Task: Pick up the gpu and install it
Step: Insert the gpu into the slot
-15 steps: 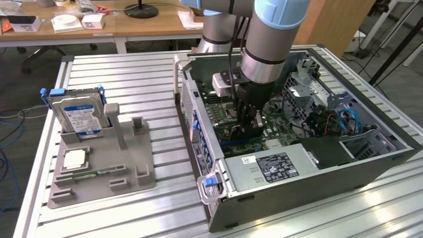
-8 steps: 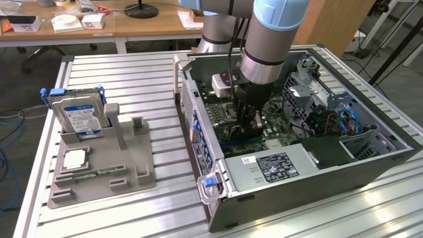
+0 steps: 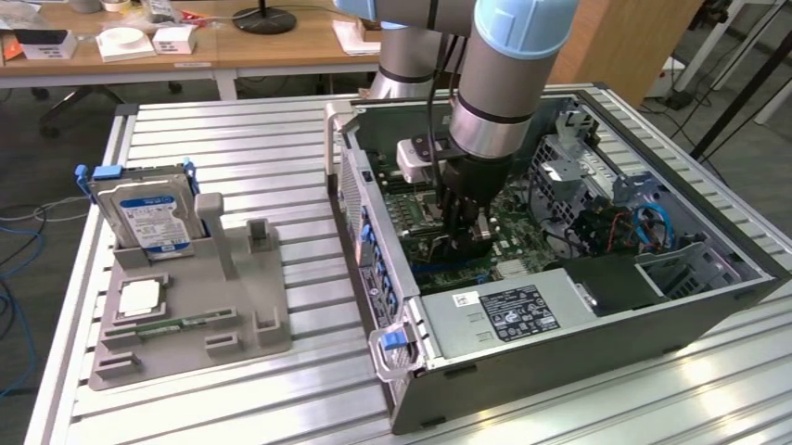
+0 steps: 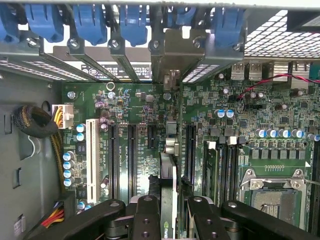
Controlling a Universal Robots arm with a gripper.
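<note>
One gpu (image 4: pixel 168 200) | edge-on above motherboard slot (image 4: pixel 172 125) for seating | end effector (image 4: pixel 169 220) clamped on it

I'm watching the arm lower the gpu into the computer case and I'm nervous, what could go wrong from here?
1. The gpu, seen edge-on in the gripper, may sit off the expansion slot's line and jam on the motherboard.
2. Its metal bracket may catch on the rear slot frame by the blue retention clips.
3. The gripper's fingers work deep in the computer case; they could knock the capacitors beside the slots.
</note>
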